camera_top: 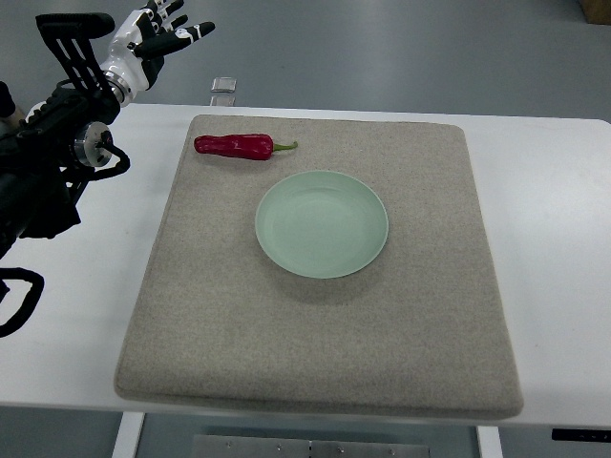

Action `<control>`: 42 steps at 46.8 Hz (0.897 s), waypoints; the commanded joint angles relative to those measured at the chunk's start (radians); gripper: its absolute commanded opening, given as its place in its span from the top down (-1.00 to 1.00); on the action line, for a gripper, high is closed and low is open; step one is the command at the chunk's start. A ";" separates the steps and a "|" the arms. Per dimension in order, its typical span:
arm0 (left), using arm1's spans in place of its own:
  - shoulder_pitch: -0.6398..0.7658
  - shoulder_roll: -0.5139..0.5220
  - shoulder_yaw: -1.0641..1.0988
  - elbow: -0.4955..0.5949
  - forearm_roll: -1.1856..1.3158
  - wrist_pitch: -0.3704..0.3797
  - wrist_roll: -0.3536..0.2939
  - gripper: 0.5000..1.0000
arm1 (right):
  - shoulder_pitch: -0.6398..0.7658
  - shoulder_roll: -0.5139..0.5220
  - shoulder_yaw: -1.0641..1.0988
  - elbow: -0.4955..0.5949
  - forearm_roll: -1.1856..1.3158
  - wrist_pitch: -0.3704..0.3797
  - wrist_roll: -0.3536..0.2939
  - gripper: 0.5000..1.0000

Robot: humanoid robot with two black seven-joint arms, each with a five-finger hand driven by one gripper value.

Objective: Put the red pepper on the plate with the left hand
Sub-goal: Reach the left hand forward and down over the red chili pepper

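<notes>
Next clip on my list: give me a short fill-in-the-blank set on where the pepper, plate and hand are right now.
1. The red pepper lies on the grey mat, not on the ____.
2. The pale green plate holds ____.
3. The left hand is raised beyond the table's far left corner with its fingers ____.
4. The pepper's green stem points toward the picture's ____ side.

Missing words: plate; nothing; open; right
</notes>
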 commanded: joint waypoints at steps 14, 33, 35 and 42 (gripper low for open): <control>-0.018 -0.002 0.060 -0.008 0.363 -0.008 0.003 -0.89 | -0.001 0.000 0.000 0.000 -0.001 0.000 0.000 -0.71; -0.048 0.009 0.184 -0.094 0.611 -0.005 0.004 -0.90 | 0.000 0.000 0.000 0.000 -0.001 0.000 0.000 -0.71; -0.052 0.009 0.186 -0.094 0.654 -0.003 0.004 -0.90 | 0.000 0.000 0.000 0.000 0.001 0.000 0.000 -0.71; -0.063 0.009 0.187 -0.094 0.806 -0.003 0.004 -0.90 | 0.000 0.000 0.000 0.000 -0.001 0.000 0.000 -0.71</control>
